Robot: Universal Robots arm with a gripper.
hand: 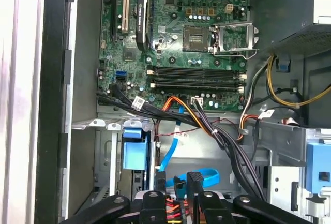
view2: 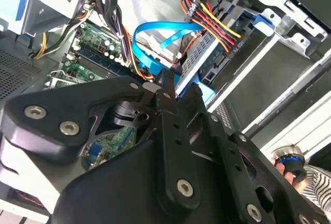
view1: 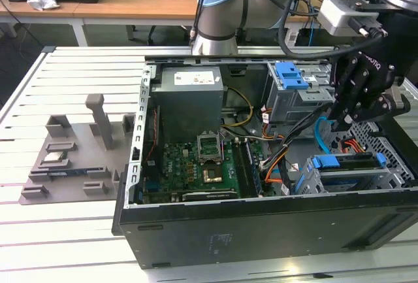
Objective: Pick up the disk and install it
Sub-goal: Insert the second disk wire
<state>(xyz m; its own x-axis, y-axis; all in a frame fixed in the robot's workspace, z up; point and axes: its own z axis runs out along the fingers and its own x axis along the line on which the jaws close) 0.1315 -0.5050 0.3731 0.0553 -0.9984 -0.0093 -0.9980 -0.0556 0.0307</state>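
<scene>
Black end effector (view1: 344,125) has fingers (hand: 195,182) partly open, holding nothing, hovering just above the blue ribbon cable (view2: 155,32). Arm reaches down into the open black PC case (view1: 261,231). Silver disk with blue bracket (view1: 349,163) sits in its bay at the end effector's 6 o'clock in the exterior view, red-orange power leads (view2: 212,19) alongside.

The disk (view1: 349,170) sits in a metal bay at the front corner of the open computer case, at the exterior view's right. It stands on edge, and a blue plastic bracket (view1: 346,160) runs along its edge. In the second wrist view the disk (view2: 209,66) shows a silver metal side, with red, yellow and orange wires just beside its end.
</scene>
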